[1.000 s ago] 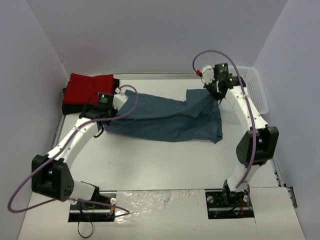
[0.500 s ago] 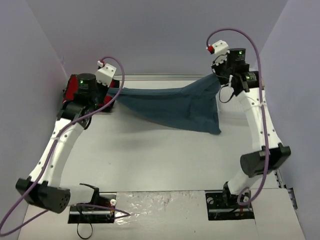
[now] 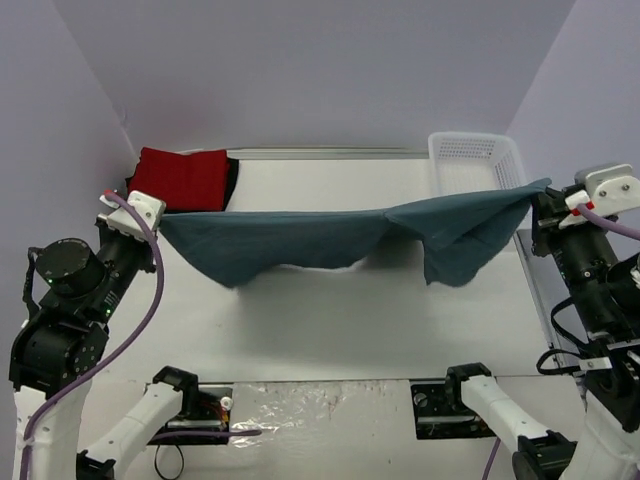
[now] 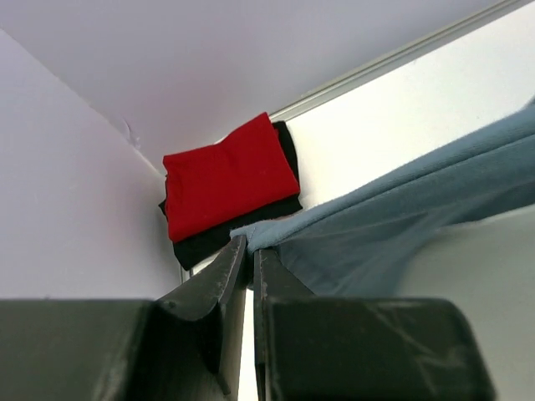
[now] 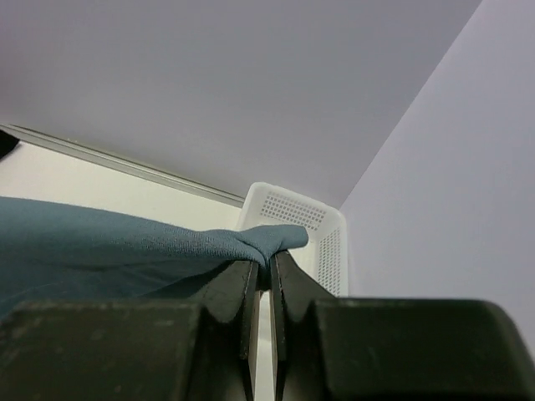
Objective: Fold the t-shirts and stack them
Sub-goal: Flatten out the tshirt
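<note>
The slate-blue t-shirt (image 3: 330, 240) hangs stretched in the air between both arms, sagging toward the table. My left gripper (image 3: 160, 222) is shut on its left corner (image 4: 251, 236), raised high at the left. At the far right my right gripper (image 3: 540, 190) is shut on the other corner (image 5: 276, 238). A folded red t-shirt (image 3: 183, 178) lies on a folded black t-shirt (image 3: 231, 178) in the back left corner; in the left wrist view the red t-shirt (image 4: 226, 175) tops the black t-shirt (image 4: 230, 234).
A white lattice basket (image 3: 475, 160) stands at the back right, partly behind the raised cloth; the right wrist view shows the basket (image 5: 305, 221) just past the fingers. The white table (image 3: 330, 320) is walled by purple panels on three sides.
Both arms have lifted and swung outward and toward the near edge, pulling the slate-blue t-shirt off the table and stretching it wide in the air. Both grips have held.
</note>
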You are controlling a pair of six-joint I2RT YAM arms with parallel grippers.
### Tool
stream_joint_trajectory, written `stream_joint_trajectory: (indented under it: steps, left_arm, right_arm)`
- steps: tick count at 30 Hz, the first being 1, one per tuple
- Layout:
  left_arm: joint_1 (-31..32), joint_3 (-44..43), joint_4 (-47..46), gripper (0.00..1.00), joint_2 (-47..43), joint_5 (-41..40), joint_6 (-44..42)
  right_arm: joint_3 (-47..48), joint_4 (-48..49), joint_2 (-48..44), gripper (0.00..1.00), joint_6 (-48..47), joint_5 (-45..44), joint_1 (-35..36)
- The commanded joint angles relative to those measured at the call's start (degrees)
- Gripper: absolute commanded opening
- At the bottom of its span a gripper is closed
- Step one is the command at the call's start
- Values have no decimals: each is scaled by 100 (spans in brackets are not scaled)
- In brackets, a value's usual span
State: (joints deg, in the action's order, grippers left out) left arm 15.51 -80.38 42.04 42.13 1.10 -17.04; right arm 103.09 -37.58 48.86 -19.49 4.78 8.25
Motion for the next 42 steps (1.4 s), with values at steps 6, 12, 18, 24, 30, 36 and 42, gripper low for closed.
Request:
stream_joint_trajectory:
  steps: [6,12,18,24,30,36,42]
  left_arm:
    - [-57,-733,-397,3,1103,-66,43]
    - [-57,-681,-1091,2,2315,-751,25]
    - [-135,-1040,-1488,2,3853,-857,-10]
    - [-276,-2542,-1585,2,4875,-1279,131]
    - [-276,-3880,-1330,2,4384,-1078,209]
    - [-320,-2425,-1040,2,2935,-919,166]
    - [-531,289,-1006,3,1677,-893,-307]
  right_arm:
    - [528,381,1476,0,-169,-679,-52]
    - [923,769,3189,0,-178,-654,-52]
    - [1895,902,5105,0,-214,-671,-52]
    - [3697,893,6039,0,-134,-759,-43]
    - [4141,1042,5179,0,-20,-698,-25]
    - [2000,1280,3176,0,-2,-171,-34]
    - [-1275,1113,1286,0,-248,32,-34]
